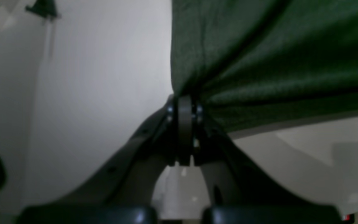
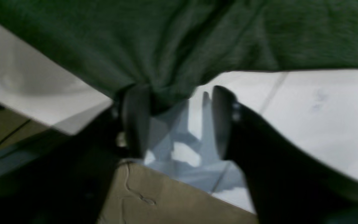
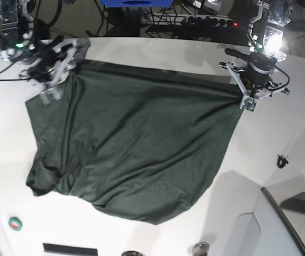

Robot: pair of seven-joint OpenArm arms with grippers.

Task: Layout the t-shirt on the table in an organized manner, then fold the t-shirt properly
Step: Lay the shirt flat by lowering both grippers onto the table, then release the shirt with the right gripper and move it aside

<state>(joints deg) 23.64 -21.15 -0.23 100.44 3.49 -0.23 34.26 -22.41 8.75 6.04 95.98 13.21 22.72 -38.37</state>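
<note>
The dark green t-shirt (image 3: 136, 144) lies spread and wrinkled across the white table (image 3: 280, 138). In the base view my left gripper (image 3: 247, 101) is at the shirt's far right corner. The left wrist view shows this left gripper (image 1: 183, 102) shut on a bunched edge of the t-shirt (image 1: 275, 62), which pulls into taut folds above the table (image 1: 104, 77). My right gripper (image 3: 49, 93) is at the far left corner. The right wrist view shows my right gripper (image 2: 179, 115) with jaws apart, and the t-shirt (image 2: 166, 37) edge hanging against the left finger (image 2: 135, 118) over the table (image 2: 322, 118).
A green tape roll (image 3: 15, 223) lies near the front left edge. A small black clip (image 3: 282, 160) sits right of the shirt. A dark knob (image 3: 200, 248) is at the front edge. Cables and a blue box (image 3: 136, 2) crowd the back edge.
</note>
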